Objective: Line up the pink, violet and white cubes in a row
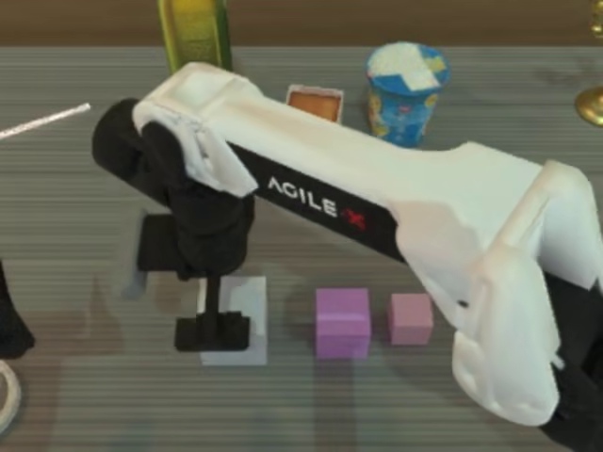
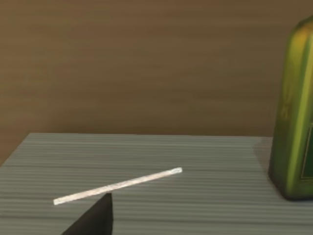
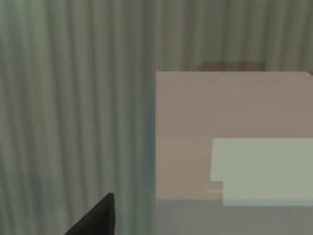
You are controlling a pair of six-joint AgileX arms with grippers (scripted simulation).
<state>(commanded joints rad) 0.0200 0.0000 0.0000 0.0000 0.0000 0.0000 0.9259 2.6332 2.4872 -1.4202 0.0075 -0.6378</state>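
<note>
Three cubes stand in a row near the table's front: the white cube at the left, the violet cube in the middle, and the pink cube at the right. My right arm reaches across the table. Its gripper hangs over the white cube's left edge, open and holding nothing. In the right wrist view one dark fingertip shows, with the white cube off to its side. My left arm is parked at the table's left edge; one fingertip shows in its wrist view.
At the back stand a green bottle, a white box with an orange top and a blue cup. A thin white rod lies at the back left. A gold object sits at the right edge.
</note>
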